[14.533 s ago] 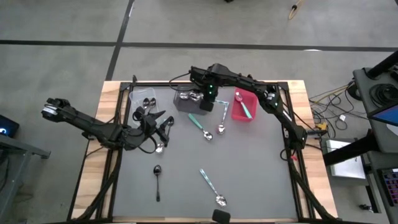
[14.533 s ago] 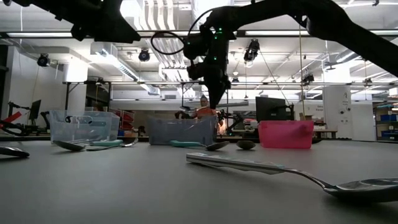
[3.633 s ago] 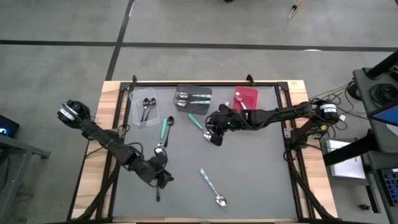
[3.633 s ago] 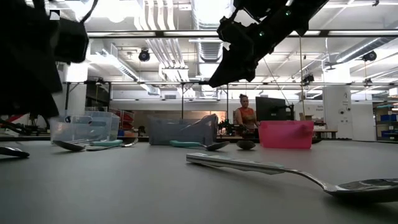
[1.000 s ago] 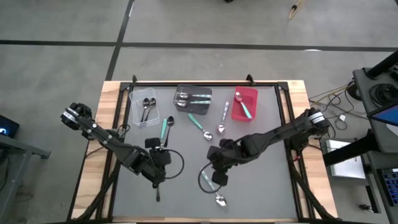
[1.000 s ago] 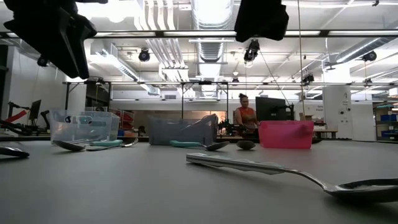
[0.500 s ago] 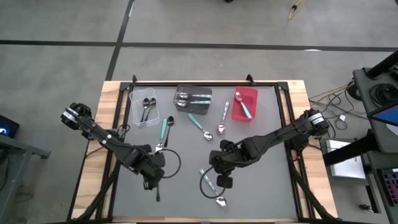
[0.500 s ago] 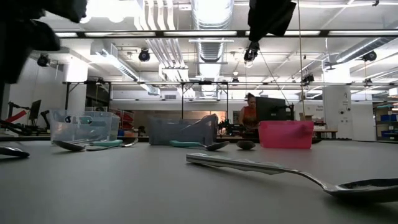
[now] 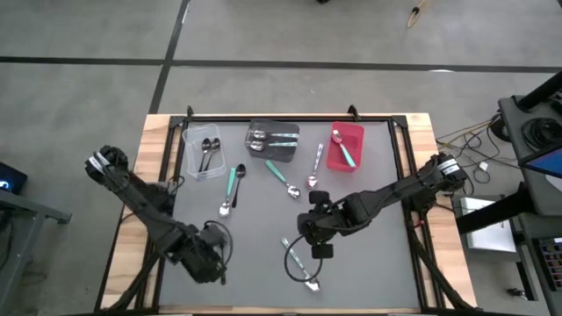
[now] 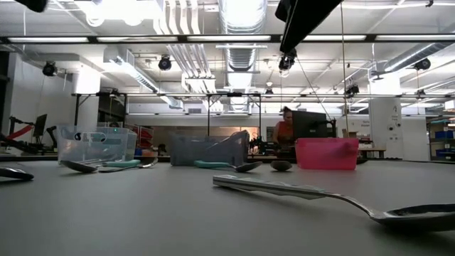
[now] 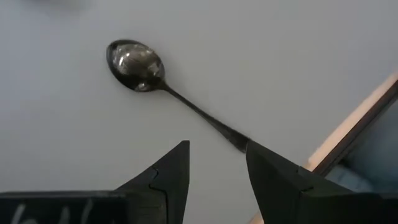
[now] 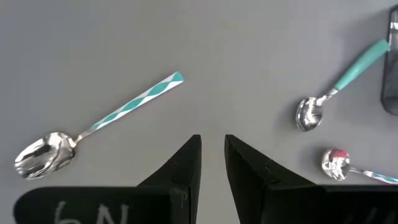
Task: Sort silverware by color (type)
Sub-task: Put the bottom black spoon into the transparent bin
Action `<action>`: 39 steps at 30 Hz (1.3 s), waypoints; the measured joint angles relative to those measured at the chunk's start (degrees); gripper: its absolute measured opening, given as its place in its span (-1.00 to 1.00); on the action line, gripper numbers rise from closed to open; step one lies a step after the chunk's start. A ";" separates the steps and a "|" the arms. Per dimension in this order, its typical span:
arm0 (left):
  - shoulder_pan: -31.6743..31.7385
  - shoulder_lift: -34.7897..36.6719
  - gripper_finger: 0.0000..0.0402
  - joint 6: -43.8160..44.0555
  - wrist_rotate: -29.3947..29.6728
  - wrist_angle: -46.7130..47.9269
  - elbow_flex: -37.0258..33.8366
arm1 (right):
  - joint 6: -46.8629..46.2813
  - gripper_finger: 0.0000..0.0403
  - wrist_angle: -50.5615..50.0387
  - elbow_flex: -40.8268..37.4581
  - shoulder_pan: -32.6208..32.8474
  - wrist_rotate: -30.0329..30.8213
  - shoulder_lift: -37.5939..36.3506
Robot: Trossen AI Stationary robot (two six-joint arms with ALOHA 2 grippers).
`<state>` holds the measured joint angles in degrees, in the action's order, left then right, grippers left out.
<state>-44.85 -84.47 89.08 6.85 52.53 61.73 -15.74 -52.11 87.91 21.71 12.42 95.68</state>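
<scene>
A black spoon (image 11: 161, 87) lies flat on the grey mat near the table's front left. My left gripper (image 9: 209, 260) is over it, open. In the left wrist view its fingertips (image 11: 217, 146) stand on either side of the handle's end. Whether they touch it, I cannot tell. My right gripper (image 9: 321, 246) is above the mat's middle front, open by a narrow gap (image 12: 212, 138) and empty. A teal-handled spoon (image 12: 99, 127) lies just beyond it and also shows in the high view (image 9: 299, 263).
At the far side stand a clear bin (image 9: 204, 149) with black spoons, a dark grey bin (image 9: 272, 139) and a red bin (image 9: 345, 147) with spoons. Loose on the mat lie teal-handled spoons (image 9: 230, 189) (image 9: 283, 175) and a silver spoon (image 9: 314, 167).
My left gripper has gone toward the table's near edge and a little left, and now stands over the black spoon. My right gripper has moved well toward the table's near edge. The spoons have stayed where they were.
</scene>
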 joint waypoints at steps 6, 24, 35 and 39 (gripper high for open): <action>-4.89 -1.97 -0.31 11.18 5.00 -0.36 -0.39 | 0.75 -0.70 0.08 -0.66 0.71 1.71 0.00; -5.19 -14.80 -0.31 21.17 9.48 -1.47 0.93 | 4.89 -0.70 1.61 -1.43 0.76 2.82 0.00; -4.98 -23.07 -0.31 26.96 11.22 0.14 4.98 | 12.32 -0.70 3.61 -1.43 0.75 2.80 0.00; -4.98 -24.21 -0.31 29.46 11.17 0.18 4.98 | 13.71 -0.70 3.62 -1.43 0.54 2.78 0.00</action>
<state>-49.82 -108.67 118.55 18.02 52.71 66.72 -2.03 -48.49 86.48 22.26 15.20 95.68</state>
